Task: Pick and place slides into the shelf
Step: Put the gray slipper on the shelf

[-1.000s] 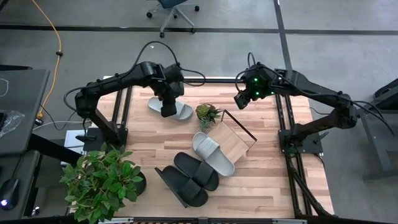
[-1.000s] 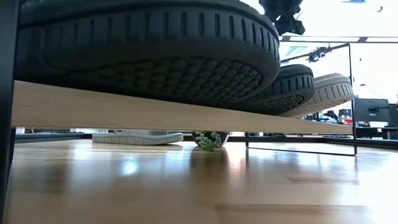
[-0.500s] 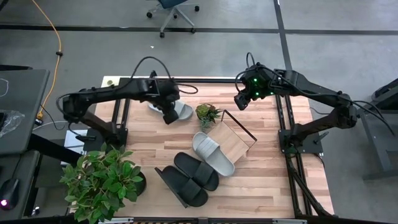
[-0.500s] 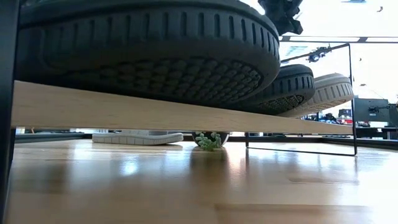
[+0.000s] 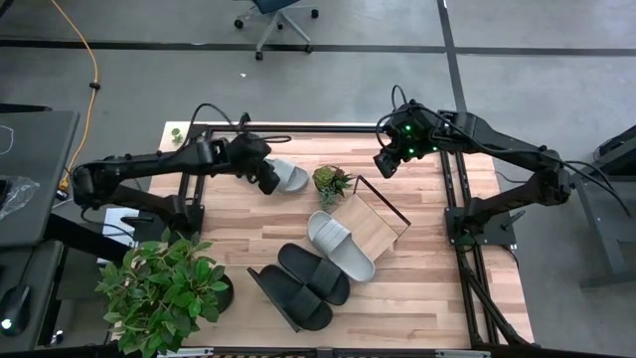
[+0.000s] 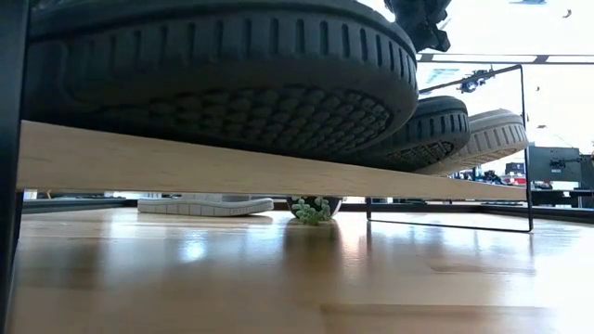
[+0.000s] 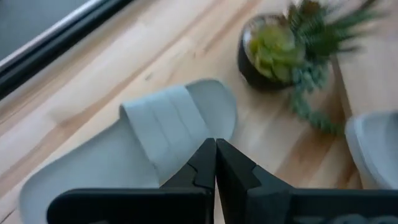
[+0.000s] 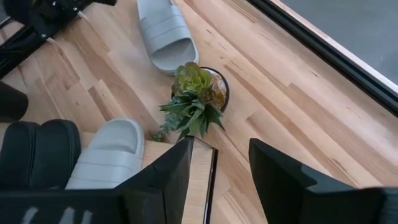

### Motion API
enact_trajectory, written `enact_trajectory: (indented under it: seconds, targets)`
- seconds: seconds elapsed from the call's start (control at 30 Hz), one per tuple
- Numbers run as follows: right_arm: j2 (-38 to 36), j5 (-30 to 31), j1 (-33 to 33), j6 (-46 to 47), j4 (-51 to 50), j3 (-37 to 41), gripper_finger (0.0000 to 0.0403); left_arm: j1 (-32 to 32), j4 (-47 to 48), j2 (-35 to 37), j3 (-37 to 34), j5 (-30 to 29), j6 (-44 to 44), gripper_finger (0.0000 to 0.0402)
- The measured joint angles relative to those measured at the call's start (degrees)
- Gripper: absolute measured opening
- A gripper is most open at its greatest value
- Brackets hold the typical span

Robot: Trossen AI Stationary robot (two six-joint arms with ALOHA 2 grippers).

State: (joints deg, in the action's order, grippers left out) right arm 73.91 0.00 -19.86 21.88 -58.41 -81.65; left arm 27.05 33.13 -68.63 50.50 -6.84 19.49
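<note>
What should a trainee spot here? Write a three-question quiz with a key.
1. True or false: the left tool is shut.
2. How many slides lie on the shelf?
3. The loose grey slide lies nearest to: A the small succulent; B the big leafy plant; C the office chair.
Key: 1 true; 2 three; 3 A.

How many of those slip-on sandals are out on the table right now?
4. Two black slides and one grey slide sit side by side on the shelf. The other grey slide lies on the tabletop beside the left gripper. None looks hidden.
</note>
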Motion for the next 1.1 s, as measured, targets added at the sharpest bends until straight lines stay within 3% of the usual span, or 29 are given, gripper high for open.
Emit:
enact_trajectory:
  seconds: [0.23, 0.47, 0.8, 0.93, 1.1]
  targets:
    - [0.0, -1.4, 0.0, -0.1, 0.0, 0.0, 0.0156, 0.0, -18.1, 5.1, -11.2, -4.1, 2.0, 0.0001]
    - [0.0, -2.2, 0.0, -0.1, 0.0, 0.0, 0.0156, 1.5, -18.9, 7.1, -16.4, -7.8, 4.2, 0.0001]
    - [0.0, -2.2, 0.0, -1.0, 0.0, 0.0, 0.0156, 12.2, -21.6, 7.2, -20.6, 8.0, 4.0, 0.0008]
    - [0.0, -2.2, 0.0, -1.4, 0.0, 0.0, 0.0156, 15.9, -24.2, 7.2, -20.6, 15.5, 2.6, 0.0053]
    - [0.0, -2.2, 0.0, -1.4, 0.0, 0.0, 0.0156, 18.4, -24.1, 6.9, -20.6, 18.1, 1.2, 0.0134]
